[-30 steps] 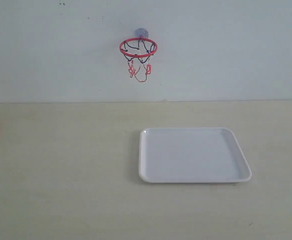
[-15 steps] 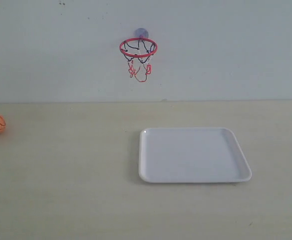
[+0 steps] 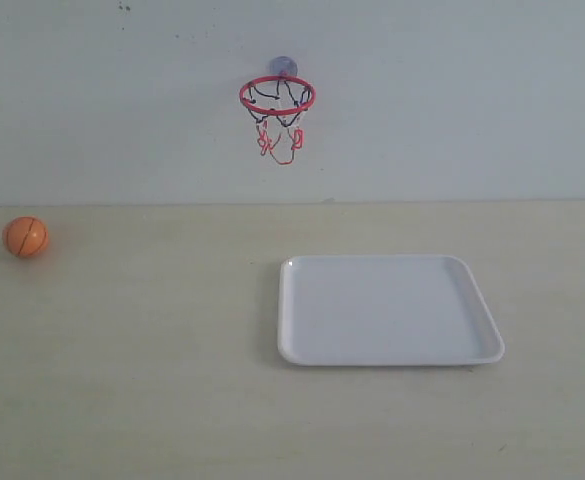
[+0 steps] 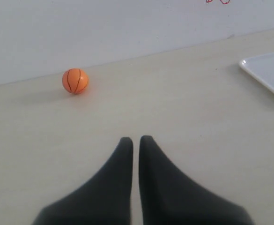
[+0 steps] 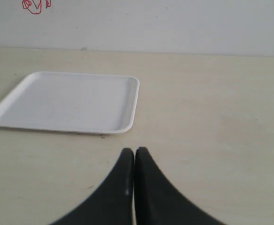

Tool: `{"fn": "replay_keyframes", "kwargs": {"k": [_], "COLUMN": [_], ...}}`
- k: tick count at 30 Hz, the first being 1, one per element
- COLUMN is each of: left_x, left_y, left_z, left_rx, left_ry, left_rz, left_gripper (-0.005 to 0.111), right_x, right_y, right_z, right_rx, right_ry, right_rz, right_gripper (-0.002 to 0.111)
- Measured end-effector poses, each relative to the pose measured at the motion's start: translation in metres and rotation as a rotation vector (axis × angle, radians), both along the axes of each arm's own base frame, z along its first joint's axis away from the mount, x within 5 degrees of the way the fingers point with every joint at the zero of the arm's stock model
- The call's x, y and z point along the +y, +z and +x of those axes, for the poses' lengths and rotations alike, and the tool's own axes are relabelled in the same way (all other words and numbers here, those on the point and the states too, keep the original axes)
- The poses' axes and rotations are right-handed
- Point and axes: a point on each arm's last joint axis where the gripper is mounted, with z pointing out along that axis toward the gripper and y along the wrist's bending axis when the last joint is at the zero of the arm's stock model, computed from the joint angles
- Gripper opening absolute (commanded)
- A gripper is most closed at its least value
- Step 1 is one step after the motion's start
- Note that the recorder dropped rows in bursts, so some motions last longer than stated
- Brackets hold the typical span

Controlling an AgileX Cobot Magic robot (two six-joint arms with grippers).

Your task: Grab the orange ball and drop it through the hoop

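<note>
The ball sits loose at 9 o'clock; the hoop hangs high at 12, likely for drop room. The left gripper and right gripper are pinched together, empty.

On desk: ball far left, tray right of centre. Hoop on wall, upper centre.

The left gripper, its two dark fingers closed nearly together, hangs over a pale table, with the orange ball resting well beyond it by a white wall and a white tray corner also well apart from it.
</note>
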Motion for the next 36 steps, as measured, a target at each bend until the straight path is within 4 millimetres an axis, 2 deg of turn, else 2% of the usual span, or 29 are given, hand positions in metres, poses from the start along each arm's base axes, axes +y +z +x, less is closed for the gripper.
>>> {"fn": "replay_keyframes", "kwargs": {"k": [36], "left_x": [0.0000], "left_y": [0.0000], "left_z": [0.0000], "left_rx": [0.000], "left_ry": [0.000], "left_rz": [0.000], "left_gripper": [0.004], "right_x": [-0.0005], "right_y": [-0.0002], "right_z": [0.0001], "right_rx": [0.007], "right_ry": [-0.017], "right_rz": [0.042], "right_gripper": [-0.001]}}
